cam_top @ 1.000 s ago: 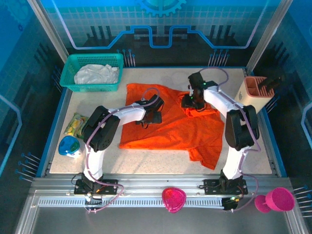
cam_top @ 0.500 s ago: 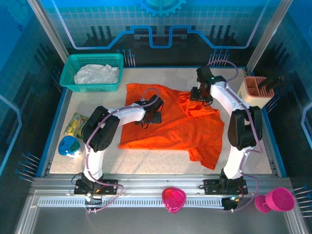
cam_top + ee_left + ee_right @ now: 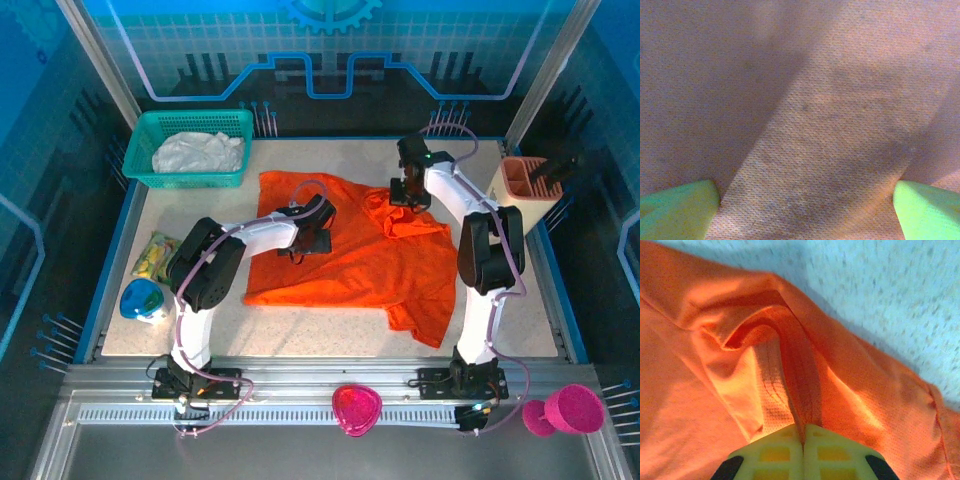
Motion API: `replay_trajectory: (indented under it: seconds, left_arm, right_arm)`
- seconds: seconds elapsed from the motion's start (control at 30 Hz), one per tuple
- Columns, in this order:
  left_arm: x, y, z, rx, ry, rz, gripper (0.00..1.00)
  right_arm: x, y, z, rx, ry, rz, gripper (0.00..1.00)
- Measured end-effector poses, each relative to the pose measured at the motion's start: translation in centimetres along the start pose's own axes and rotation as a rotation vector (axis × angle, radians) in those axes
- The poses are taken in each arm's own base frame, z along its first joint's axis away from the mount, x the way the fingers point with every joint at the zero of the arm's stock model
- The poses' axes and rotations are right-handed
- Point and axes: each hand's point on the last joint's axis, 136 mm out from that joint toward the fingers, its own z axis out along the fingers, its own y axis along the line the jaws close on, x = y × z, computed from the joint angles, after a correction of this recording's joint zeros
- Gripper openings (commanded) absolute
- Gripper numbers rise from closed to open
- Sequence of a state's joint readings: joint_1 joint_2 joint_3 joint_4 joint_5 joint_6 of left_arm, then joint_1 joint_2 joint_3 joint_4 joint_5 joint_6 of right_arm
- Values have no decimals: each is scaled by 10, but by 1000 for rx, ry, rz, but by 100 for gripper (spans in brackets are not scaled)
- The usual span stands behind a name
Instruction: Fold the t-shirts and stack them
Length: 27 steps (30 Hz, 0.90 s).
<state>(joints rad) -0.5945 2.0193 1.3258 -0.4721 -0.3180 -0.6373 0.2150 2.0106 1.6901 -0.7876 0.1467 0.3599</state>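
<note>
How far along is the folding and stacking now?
Done: nothing folded yet; the orange t-shirt lies spread. In hand: the right gripper pinches a far fold, the left gripper, open, rests on its middle. Left: all folds, the white t-shirt in the basket, stacking.

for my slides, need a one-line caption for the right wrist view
Right hand shut on a raised fold of the orange tee, with the pale speckled table beyond it.

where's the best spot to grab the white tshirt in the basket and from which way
Pinch a raised fold near the middle of the white t-shirt, coming straight down from above: it lies crumpled in the teal basket, whose walls likely block a sideways approach.
</note>
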Motion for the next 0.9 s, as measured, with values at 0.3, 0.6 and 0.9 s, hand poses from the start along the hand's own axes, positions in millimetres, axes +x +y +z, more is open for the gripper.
replay_trajectory:
  seconds: [0.3,0.6,0.9]
  left_arm:
    - [0,0,1,1,-2,-5,93]
    - [-2,1,0,3,-5,-17,93]
    - [-2,9,-3,-4,-2,-26,93]
  right_arm:
    - [-13,43,-49,-140,-148,-200,0]
    - [134,125,-15,-427,92,-412,42]
    - [122,119,-46,-466,10,-393,49]
